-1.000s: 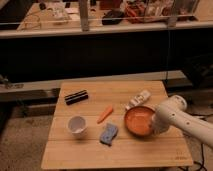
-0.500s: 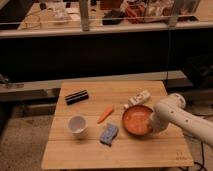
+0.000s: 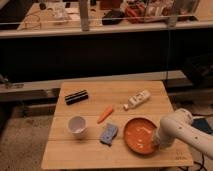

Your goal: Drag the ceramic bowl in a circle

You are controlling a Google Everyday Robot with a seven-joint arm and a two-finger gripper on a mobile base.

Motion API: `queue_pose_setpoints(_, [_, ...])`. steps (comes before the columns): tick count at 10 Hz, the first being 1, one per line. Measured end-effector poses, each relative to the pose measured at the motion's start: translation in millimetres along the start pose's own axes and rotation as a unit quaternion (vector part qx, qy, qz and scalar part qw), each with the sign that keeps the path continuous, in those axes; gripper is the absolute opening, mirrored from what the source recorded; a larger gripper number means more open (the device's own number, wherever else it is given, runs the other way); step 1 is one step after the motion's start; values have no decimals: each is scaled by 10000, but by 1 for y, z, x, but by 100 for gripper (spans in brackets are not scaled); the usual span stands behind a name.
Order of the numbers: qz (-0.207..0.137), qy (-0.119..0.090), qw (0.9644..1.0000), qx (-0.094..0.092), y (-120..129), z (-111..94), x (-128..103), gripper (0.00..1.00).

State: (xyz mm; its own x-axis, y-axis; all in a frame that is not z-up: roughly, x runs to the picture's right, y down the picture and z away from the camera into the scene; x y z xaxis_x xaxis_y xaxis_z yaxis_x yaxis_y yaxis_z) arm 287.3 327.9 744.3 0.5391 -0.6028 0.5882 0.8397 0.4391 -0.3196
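The ceramic bowl (image 3: 139, 135), a wide, shallow orange-red dish, sits on the wooden table (image 3: 90, 155) near the front right. My white arm reaches in from the right. The gripper (image 3: 156, 142) is down at the bowl's right rim and is shut. Its tip meets the rim, but whether it pinches the rim or only presses on it is hidden by the wrist.
A blue sponge (image 3: 109, 133) lies just left of the bowl, with a white cup (image 3: 76, 126) further left. A carrot (image 3: 105, 114), a white bottle (image 3: 137, 100) and a black object (image 3: 76, 96) lie behind. The table's front and right edges are close to the bowl.
The bowl and the gripper have shifted together toward the table's front edge, after a slight move left. The other objects have stayed put.
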Motion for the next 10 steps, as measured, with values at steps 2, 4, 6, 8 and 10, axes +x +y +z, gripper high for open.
queue_pose_setpoints(2, [72,77,9999,-69,35,-5,9,0])
queue_pose_setpoints(4, [453,265,9986,-87,73,-17,31,0])
queue_pose_setpoints(6, [1023,498,9935,-37,115,-34,59,0])
queue_pose_setpoints(8, [1382,645,9882,144,133,-45,86,0])
queue_pose_setpoints(10, [1420,663,9871,321,135,-46,106,0])
